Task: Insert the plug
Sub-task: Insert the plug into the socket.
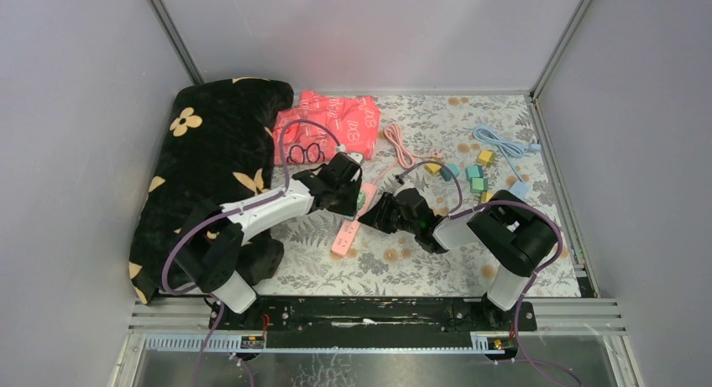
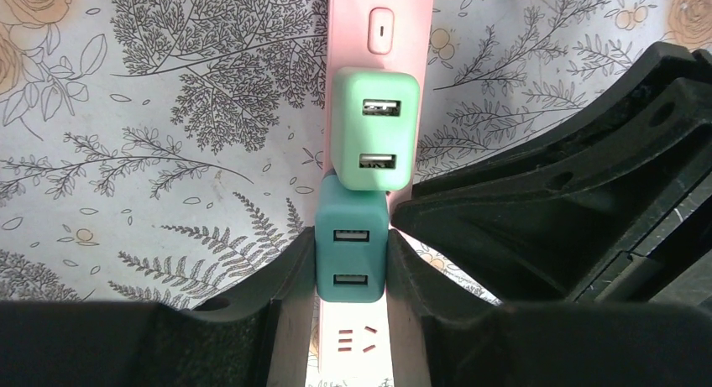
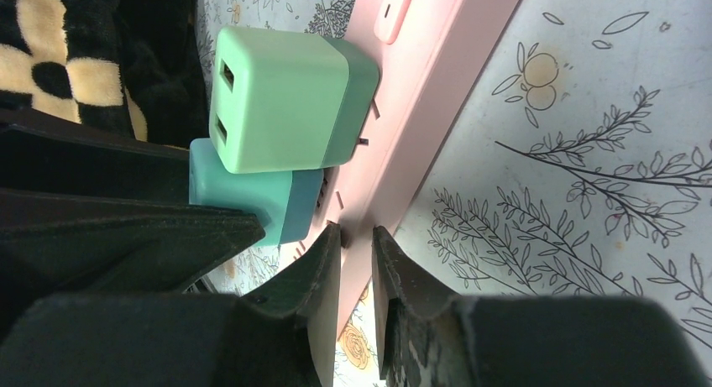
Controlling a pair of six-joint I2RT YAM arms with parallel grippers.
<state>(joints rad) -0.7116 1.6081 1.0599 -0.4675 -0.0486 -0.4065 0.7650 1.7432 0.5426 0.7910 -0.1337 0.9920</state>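
L gripper (image 2: 350, 257) is clamping the teal cube-shaped plastic USB charger plug (image 2: 351, 215) over the long pink plastic power strip (image 2: 403, 18). R gripper (image 3: 357, 244) is pinching the strip's edge. Risk, imo: the plug is crowding against the 2nd, mint-green plastic cube charger (image 2: 375, 127), so its prongs could be tilting & jamming off the slots.

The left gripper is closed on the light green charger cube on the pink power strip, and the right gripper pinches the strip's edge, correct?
No. The left wrist view shows the left gripper closed on the darker teal charger cube, not the light green charger beside it. The right gripper pinches the pink power strip's edge.
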